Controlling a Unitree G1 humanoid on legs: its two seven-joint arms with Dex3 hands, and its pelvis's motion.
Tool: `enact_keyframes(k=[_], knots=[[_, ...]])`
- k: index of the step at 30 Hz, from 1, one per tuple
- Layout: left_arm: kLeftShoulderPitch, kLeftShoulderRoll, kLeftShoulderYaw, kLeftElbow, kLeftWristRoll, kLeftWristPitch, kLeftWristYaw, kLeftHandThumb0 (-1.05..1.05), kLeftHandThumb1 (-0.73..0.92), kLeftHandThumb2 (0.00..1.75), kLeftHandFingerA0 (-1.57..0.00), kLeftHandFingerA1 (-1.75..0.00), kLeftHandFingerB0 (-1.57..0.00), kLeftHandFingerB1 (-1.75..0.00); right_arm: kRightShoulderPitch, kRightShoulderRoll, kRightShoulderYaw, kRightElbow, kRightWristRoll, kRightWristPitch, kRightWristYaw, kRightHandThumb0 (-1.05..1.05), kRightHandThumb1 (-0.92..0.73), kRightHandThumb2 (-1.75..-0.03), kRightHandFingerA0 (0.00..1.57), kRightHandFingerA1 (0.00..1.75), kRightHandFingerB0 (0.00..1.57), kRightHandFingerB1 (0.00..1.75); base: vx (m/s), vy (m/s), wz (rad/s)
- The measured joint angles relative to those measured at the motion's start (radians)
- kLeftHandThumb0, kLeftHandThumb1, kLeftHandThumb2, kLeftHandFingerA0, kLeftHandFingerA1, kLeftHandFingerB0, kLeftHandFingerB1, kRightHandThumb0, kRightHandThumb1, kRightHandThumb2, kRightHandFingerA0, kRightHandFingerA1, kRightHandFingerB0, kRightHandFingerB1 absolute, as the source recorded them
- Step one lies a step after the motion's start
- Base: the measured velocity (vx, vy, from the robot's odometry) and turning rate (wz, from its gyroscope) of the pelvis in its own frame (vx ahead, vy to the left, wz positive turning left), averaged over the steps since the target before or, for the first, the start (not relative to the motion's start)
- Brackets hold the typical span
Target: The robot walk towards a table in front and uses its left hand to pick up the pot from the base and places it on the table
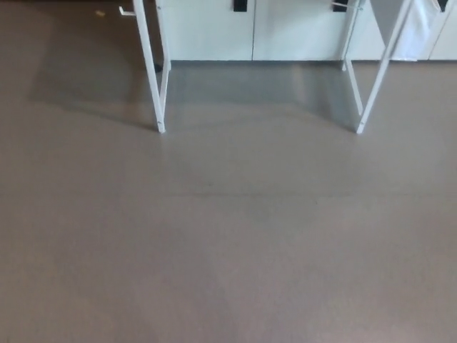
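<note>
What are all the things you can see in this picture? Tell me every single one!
floor: one, grey-brown, fills nearly the whole picture
table leg frames: two, white, standing on the floor at upper left and upper right
cupboards: a row, white, behind the frames along the top edge
handles: two clear ones, black, at the very top of the cupboards
pot: none in view
robot hand: none in view, neither left nor right
</note>
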Motion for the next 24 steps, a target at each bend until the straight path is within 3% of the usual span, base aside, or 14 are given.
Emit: enact_keyframes(k=[2, 3, 6, 7, 8, 10, 11, 12, 13, 18, 19, 21, 22, 24], knots=[[0.002, 0.004, -0.001, -0.001, 0.000, 0.000, 0.005, -0.39, 0.52, 0.56, -0.47, -0.35, -0.34, -0.32, -0.003, 0.000, 0.002, -0.001, -0.001, 0.000, 0.000, -0.94, -0.63, -1.02, 0.28, 0.58, 0.15, 0.47, 0.15, 0.081, 0.08], [0.002, 0.004, -0.001, -0.001, 0.000, 0.000, 0.006, -0.47, 0.46, 0.67, -0.40, -0.42, -0.30, -0.39, -0.003, 0.000, 0.003, -0.001, -0.001, 0.000, 0.000, -0.94, -0.79, -0.64, 0.30, 0.52, 0.22, 0.39, 0.18, 0.050, 0.09], [0.007, 0.004, -0.002, -0.006, -0.001, 0.000, 0.006, -0.49, 0.45, 0.68, -0.41, -0.42, -0.32, -0.40, -0.003, 0.000, 0.004, -0.001, -0.001, 0.000, 0.000, -0.94, -0.78, -0.64, 0.32, 0.51, 0.22, 0.39, 0.16, -0.018, 0.06], [0.012, 0.004, -0.002, -0.010, -0.002, 0.000, 0.007, -0.48, 0.45, 0.67, -0.42, -0.42, -0.31, -0.39, -0.002, 0.000, 0.003, -0.001, -0.001, 0.000, 0.000, -0.99, -0.64, -0.78, 0.30, 0.54, 0.21, 0.43, 0.15, -0.071, 0.02], [0.015, 0.004, -0.002, -0.011, -0.002, 0.000, 0.007, -0.48, 0.45, 0.67, -0.41, -0.42, -0.31, -0.39, -0.001, 0.000, 0.003, -0.001, -0.001, 0.000, 0.001, -0.94, -0.77, -0.64, 0.32, 0.50, 0.23, 0.38, 0.17, -0.111, 0.02], [0.031, 0.003, -0.002, -0.011, -0.003, 0.000, 0.008, -0.48, 0.45, 0.67, -0.41, -0.42, -0.31, -0.39, 0.010, 0.000, 0.003, 0.000, -0.001, 0.000, 0.002, -0.94, -0.77, -0.64, 0.32, 0.50, 0.23, 0.38, 0.10, -0.135, 0.03], [0.048, -0.001, -0.002, -0.009, -0.004, 0.000, 0.009, -0.54, 0.45, 0.70, -0.42, -0.44, -0.29, -0.39, 0.020, 0.001, 0.002, 0.004, -0.001, 0.002, 0.002, -0.98, -0.63, -0.77, 0.31, 0.53, 0.21, 0.43, 0.15, -0.213, 0.30], [0.054, 0.000, -0.003, -0.010, -0.003, -0.001, 0.010, -0.54, 0.45, 0.70, -0.42, -0.44, -0.29, -0.39, 0.026, 0.007, 0.004, 0.004, -0.002, 0.001, 0.005, -0.98, -0.63, -0.77, 0.31, 0.53, 0.21, 0.43, 0.17, -0.141, 0.25], [0.060, -0.001, -0.011, -0.011, -0.001, -0.004, 0.012, -0.47, 0.50, 0.56, -0.47, -0.35, -0.34, -0.32, 0.028, 0.001, 0.002, 0.004, -0.001, 0.001, 0.006, -0.93, -0.77, -0.64, 0.33, 0.51, 0.24, 0.38, 0.15, -0.119, 0.19], [0.078, 0.001, -0.034, 0.000, 0.008, -0.025, 0.023, -0.49, 0.50, 0.56, -0.48, -0.36, -0.35, -0.32, 0.038, -0.004, 0.003, 0.005, -0.001, 0.001, 0.008, -0.93, -0.77, -0.64, 0.33, 0.52, 0.23, 0.38, 0.15, -0.091, -0.06], [0.079, 0.003, -0.037, 0.006, 0.009, -0.029, 0.026, -0.50, 0.50, 0.56, -0.48, -0.36, -0.35, -0.32, 0.039, -0.004, 0.003, 0.005, -0.001, 0.001, 0.008, -0.99, -0.63, -0.78, 0.30, 0.54, 0.20, 0.42, 0.13, 0.010, -0.10], [0.080, 0.006, -0.041, 0.013, 0.012, -0.036, 0.029, -0.50, 0.50, 0.56, -0.48, -0.36, -0.35, -0.32, 0.041, -0.004, 0.003, 0.005, -0.001, 0.001, 0.008, -0.99, -0.63, -0.78, 0.30, 0.54, 0.20, 0.42, 0.15, 0.040, -0.09], [0.083, 0.008, -0.044, 0.018, 0.015, -0.043, 0.031, -0.49, 0.50, 0.56, -0.47, -0.35, -0.35, -0.32, 0.042, -0.004, 0.004, 0.006, -0.001, 0.001, 0.008, -0.95, -0.77, -0.63, 0.32, 0.53, 0.22, 0.39, 0.13, 0.090, -0.03], [0.086, 0.008, -0.047, 0.024, 0.018, -0.051, 0.032, -0.49, 0.51, 0.56, -0.47, -0.35, -0.34, -0.32, 0.047, -0.004, 0.005, 0.008, -0.002, 0.002, 0.008, -0.94, -0.77, -0.63, 0.32, 0.53, 0.22, 0.39, 0.15, 0.133, -0.05]])
